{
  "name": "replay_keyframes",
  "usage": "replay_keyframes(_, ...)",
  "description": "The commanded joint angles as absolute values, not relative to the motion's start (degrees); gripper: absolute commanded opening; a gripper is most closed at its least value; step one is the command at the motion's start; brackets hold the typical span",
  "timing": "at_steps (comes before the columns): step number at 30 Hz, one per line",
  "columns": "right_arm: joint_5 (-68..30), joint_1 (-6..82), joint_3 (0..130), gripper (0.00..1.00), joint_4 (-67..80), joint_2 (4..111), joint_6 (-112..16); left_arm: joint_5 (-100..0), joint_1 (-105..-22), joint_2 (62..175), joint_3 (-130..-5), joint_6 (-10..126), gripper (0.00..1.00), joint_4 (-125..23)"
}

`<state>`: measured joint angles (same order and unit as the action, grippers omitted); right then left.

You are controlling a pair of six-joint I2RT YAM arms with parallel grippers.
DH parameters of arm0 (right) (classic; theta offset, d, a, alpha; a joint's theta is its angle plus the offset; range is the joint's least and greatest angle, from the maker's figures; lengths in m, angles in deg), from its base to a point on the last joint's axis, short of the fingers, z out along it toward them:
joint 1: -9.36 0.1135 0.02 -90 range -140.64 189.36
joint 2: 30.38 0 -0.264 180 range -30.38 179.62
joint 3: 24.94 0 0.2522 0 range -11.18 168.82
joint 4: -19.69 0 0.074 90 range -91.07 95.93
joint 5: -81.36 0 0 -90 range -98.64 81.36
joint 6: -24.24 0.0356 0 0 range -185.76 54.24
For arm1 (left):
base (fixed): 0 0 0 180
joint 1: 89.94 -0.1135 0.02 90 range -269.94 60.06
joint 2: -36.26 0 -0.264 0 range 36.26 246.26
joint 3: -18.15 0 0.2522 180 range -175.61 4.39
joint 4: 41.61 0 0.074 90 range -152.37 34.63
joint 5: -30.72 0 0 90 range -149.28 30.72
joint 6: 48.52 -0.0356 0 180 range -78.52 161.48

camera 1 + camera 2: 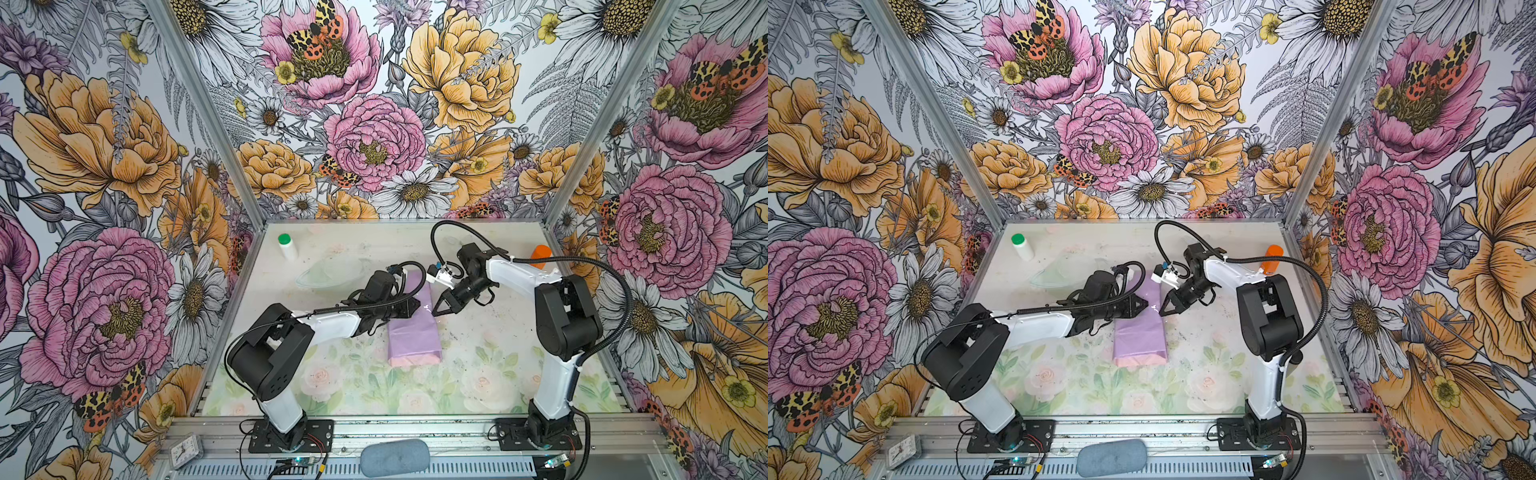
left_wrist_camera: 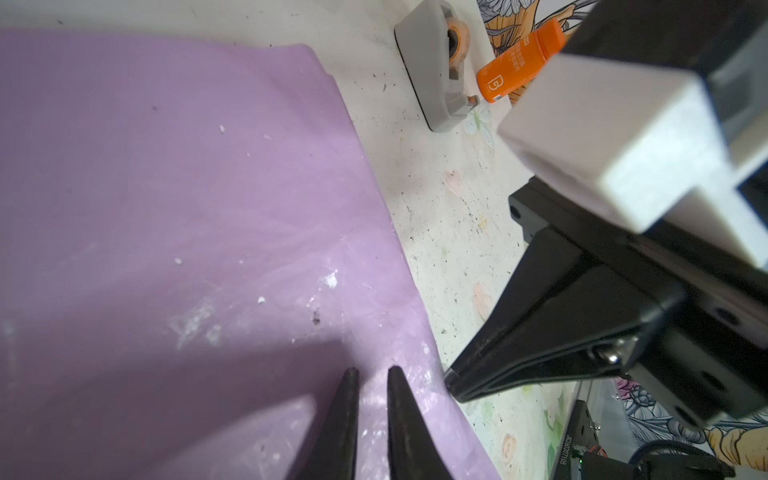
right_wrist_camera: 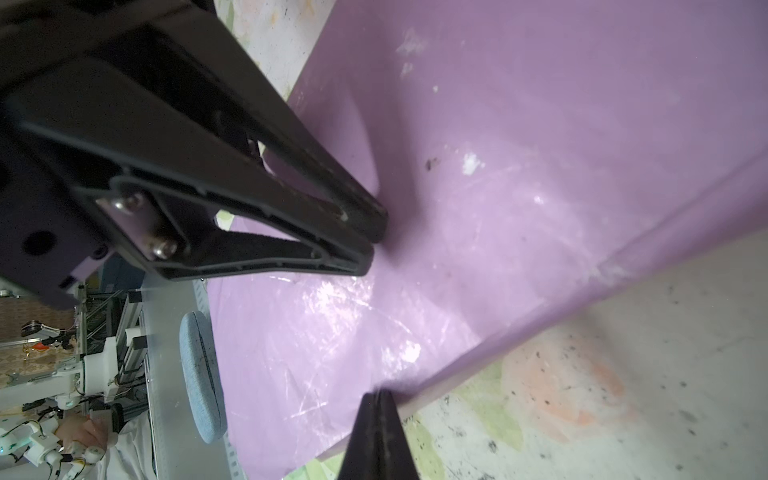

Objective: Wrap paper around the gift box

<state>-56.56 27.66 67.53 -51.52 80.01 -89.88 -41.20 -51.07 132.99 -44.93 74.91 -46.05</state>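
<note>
Left tool (image 2: 370, 374): the tips are seen a narrow slit apart with nothing clamped between them; they are set at the top face of the paper (image 2: 187, 187), close to the edge facing the other arm; whether the surface is touched cannot be told
Right tool (image 3: 378, 395): the tips are pressed together and nothing is gripped; the point is placed at the top of the paper's side wall, well above the desk (image 3: 623, 374)
Tools to each other: pointed tip towards tip across the paper's edge in both top views, near but apart
Paper: folded into a long lilac parcel in the middle of the desk, laid lengthwise from front to back; a pale pink strip is shown at its near end, and shiny clear patches and white flecks on its top
Gift box: covered by the paper, none of it exposed
Tape dispenser (image 2: 432, 70): grey, laid on the desk beyond the parcel, just beside an orange tube (image 2: 519, 62)
White bottle (image 1: 287, 246): green-capped, placed at the far left corner of the desk, well apart from the parcel
</note>
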Motion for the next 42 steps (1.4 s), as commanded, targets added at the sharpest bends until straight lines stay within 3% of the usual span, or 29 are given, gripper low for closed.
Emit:
replay_keyframes(1,-57.59,27.88,69.06,0.0,-51.55,81.14,-91.07,-41.08,-50.46,133.22,-45.1,73.4,0.17,-50.11)
replay_keyframes(30,-57.24,27.9,69.41,0.0,-51.55,82.21,-90.99,-39.84,-49.28,127.71,-44.66,70.61,0.14,-44.83)
replay_keyframes(42,-56.63,27.91,69.41,0.0,-51.55,82.02,-90.88,-36.5,-47.73,132.3,-48.93,68.86,0.12,-44.37)
